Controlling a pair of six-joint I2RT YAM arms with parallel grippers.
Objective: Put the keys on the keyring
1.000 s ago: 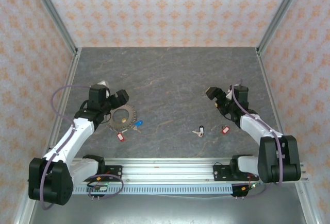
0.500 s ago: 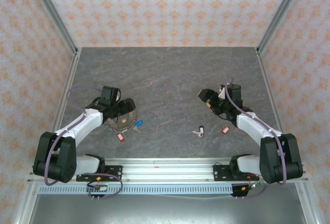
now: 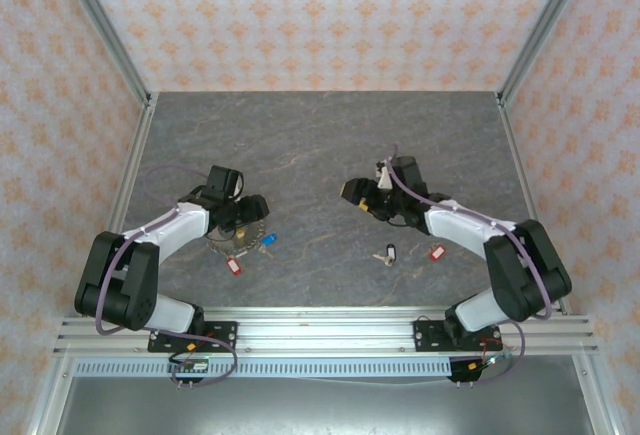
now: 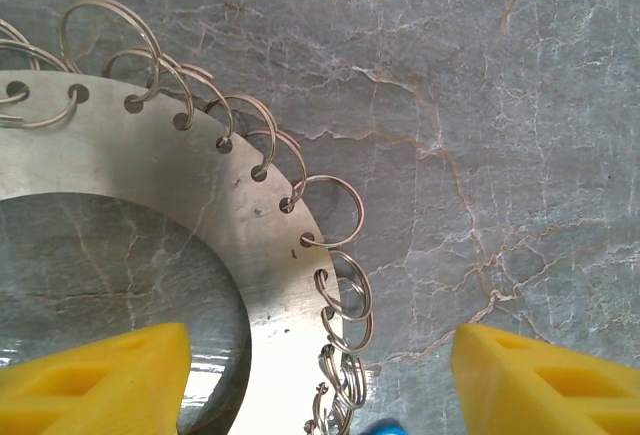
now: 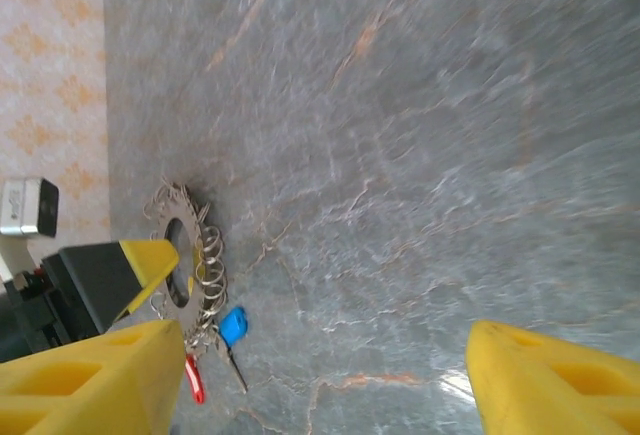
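The keyring (image 4: pixel 190 185) is a flat grey metal ring with many small wire loops along its rim, lying on the table at the left (image 3: pixel 240 238). My left gripper (image 4: pixel 320 385) hangs open just above it, one yellow finger over the hole and the other outside the rim, touching nothing. A blue key (image 3: pixel 268 242) and a red key (image 3: pixel 236 266) lie against the ring. A black key (image 3: pixel 390 253) and another red key (image 3: pixel 437 251) lie at the right front. My right gripper (image 3: pixel 362 195) is open and empty over bare table at the centre, facing the ring (image 5: pixel 185 255).
The grey marbled table (image 3: pixel 320 135) has patterned walls on three sides and a metal rail (image 3: pixel 320 330) along the near edge. Bare table lies between the two grippers and across the far half.
The left gripper has moved right and down over the keyring. The right gripper has swung left toward the table's centre. Both pairs of jaws have narrowed a little.
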